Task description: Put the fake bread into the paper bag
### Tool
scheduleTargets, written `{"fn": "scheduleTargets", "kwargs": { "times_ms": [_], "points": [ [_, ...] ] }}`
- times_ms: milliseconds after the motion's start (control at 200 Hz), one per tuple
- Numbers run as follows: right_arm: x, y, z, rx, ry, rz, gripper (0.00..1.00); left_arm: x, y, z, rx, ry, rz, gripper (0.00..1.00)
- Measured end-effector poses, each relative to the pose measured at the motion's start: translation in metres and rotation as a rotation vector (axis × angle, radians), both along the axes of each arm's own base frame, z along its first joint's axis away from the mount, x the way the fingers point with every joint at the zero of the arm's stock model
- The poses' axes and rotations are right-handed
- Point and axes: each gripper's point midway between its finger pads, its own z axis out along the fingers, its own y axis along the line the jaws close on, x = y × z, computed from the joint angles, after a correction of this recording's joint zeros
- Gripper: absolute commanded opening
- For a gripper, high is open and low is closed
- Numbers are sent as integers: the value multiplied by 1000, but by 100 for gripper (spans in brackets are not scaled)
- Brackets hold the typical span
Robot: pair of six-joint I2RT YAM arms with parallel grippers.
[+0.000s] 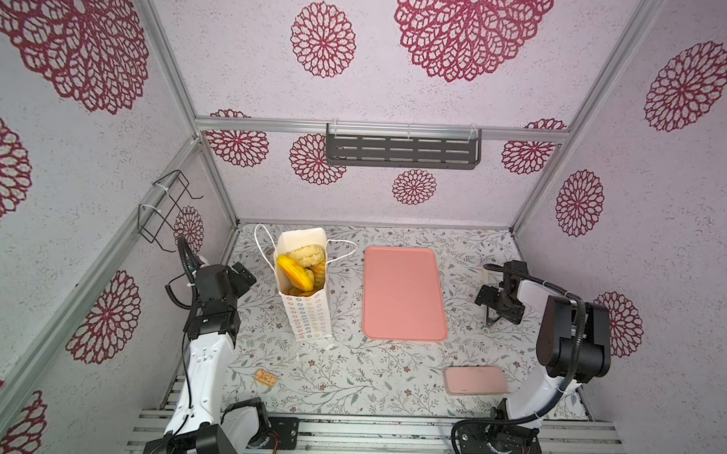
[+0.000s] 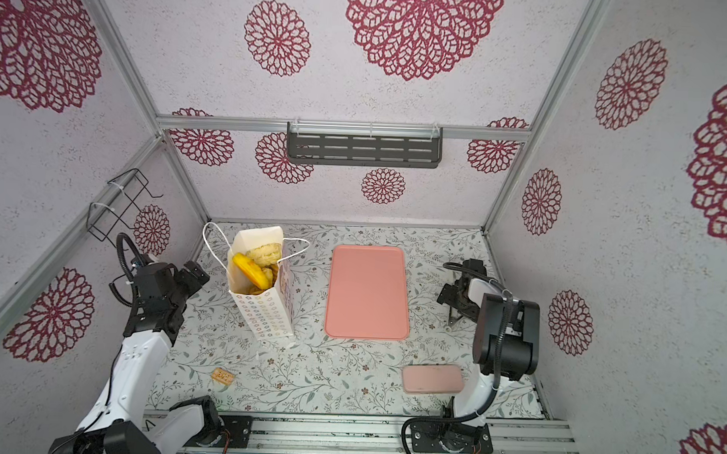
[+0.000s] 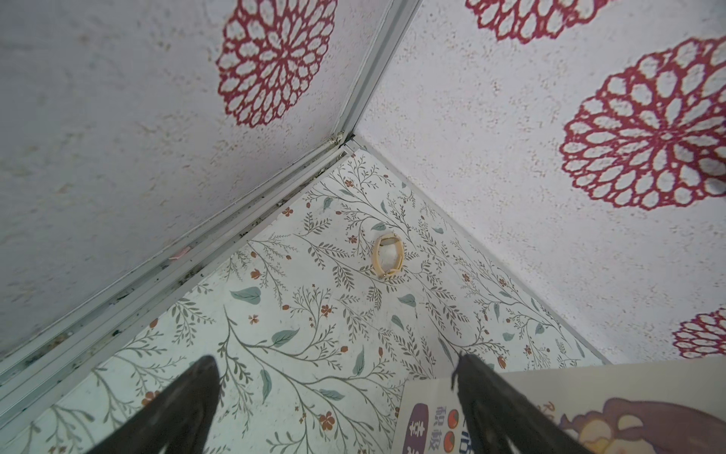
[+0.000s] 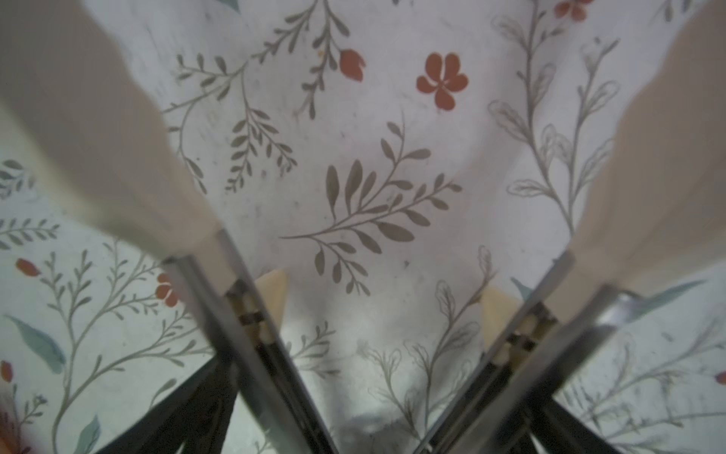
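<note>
At nine o'clock of the flat pink rectangular tray (image 1: 403, 294), on the leaf-printed desk (image 1: 348, 373), the tall white paper bag (image 1: 309, 313) printed with coloured flower rings stands upright. Its mouth is open upward, which suits dropping things in from above. The fake bread (image 1: 296, 271) sits inside it, piled to the rim: a smooth, glossy yellow-orange loaf leans across a pale flaky pastry and ridged rolls. No bread shows on the tray or desk, so the task looks finished. The tiny tan square cracker (image 1: 265, 377) at seven o'clock of the bag seems no part of it. The left gripper (image 3: 334, 361) hangs at nine o'clock of the bag, its black jaws apart and empty, well placed to steady the thin paper walls. The right gripper (image 4: 365, 157), at three o'clock of the tray, holds cream-tipped metal tongs, spread wide between its black jaws over bare desk.
</note>
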Motion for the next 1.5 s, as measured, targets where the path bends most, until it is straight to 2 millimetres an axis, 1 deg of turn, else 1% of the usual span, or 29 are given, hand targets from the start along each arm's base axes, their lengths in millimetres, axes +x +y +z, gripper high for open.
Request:
{"fn": "scheduleTargets", "kwargs": {
  "times_ms": [70, 165, 275, 340, 355, 400, 490, 545, 595, 660, 705, 781, 836, 866, 936, 1031, 1076, 1141, 1221, 1296, 1371, 1431, 1501],
  "points": [
    [0, 0, 11, -3, -29, -2, 99, -2, 3, 1, 26, -6, 9, 97],
    [4, 0, 35, -14, -101, -3, 99, -6, 6, 0, 64, -3, 17, 97],
    [11, -1, 77, -34, -235, -9, 99, -9, 9, -3, 110, 1, 22, 97],
    [10, -2, 102, -63, -321, -22, 99, -10, 11, -5, 138, 1, 25, 97],
    [9, -3, 111, -79, -350, -29, 99, -10, 11, -5, 145, 2, 26, 97],
    [5, -5, 128, -113, -421, -42, 99, -10, 12, -7, 163, 4, 30, 97],
    [-8, -1, 166, -178, -622, -39, 99, -10, 16, -11, 191, 15, 46, 97],
    [-18, -1, 179, -213, -712, -46, 99, -6, 19, -14, 202, 22, 57, 97],
    [-28, -10, 187, -260, -796, -115, 99, -2, 21, -19, 210, 33, 61, 97],
    [-44, -26, 182, -308, -851, -216, 99, 5, 23, -27, 217, 50, 64, 97],
    [-54, -33, 172, -337, -877, -247, 99, 10, 23, -34, 218, 57, 58, 97],
    [-69, -40, 145, -379, -881, -268, 98, 21, 20, -48, 221, 73, 39, 97],
    [-73, -41, 126, -411, -839, -255, 98, 29, 15, -60, 231, 90, 23, 97],
    [-72, -40, 117, -437, -812, -238, 98, 33, 12, -67, 239, 102, 12, 97],
    [-65, -33, 105, -479, -790, -187, 98, 43, 1, -85, 270, 135, -18, 97],
    [-56, -15, 90, -527, -782, -83, 99, 50, -19, -104, 343, 170, -72, 97],
    [-52, -7, 82, -541, -771, -42, 99, 51, -27, -109, 374, 180, -95, 97],
    [-46, 3, 73, -555, -771, 8, 99, 53, -36, -109, 417, 149, -118, 97],
    [-38, 14, 69, -562, -790, 62, 99, 51, -34, -110, 442, 94, -104, 97],
    [-30, 25, 67, -566, -822, 115, 99, 42, -28, -118, 455, 73, -84, 97],
    [-28, 32, 65, -547, -840, 151, 99, 39, -27, -127, 464, 96, -85, 97],
    [-27, 30, 68, -552, -872, 143, 99, 42, -26, -122, 467, 81, -80, 97],
    [-26, 29, 63, -553, -863, 150, 99, 48, -24, -112, 468, 45, -71, 97]
  ]
}}
